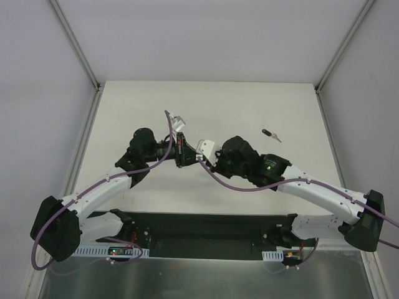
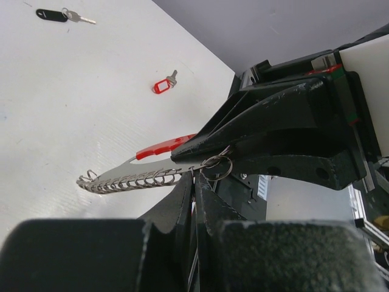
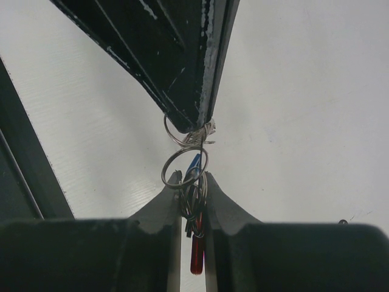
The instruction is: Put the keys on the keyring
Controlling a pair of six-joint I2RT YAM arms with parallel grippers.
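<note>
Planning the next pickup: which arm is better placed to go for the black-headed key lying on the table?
Probably the right. The black-headed key lies off to the right, beyond the right gripper; the left gripper sits farther away. Both are shut on the keyring, so one must release first.

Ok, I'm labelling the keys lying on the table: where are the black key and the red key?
black key (image 2: 51, 14): left wrist view, on its black head.
red key (image 2: 159, 87): left wrist view, on its red tag.
</note>
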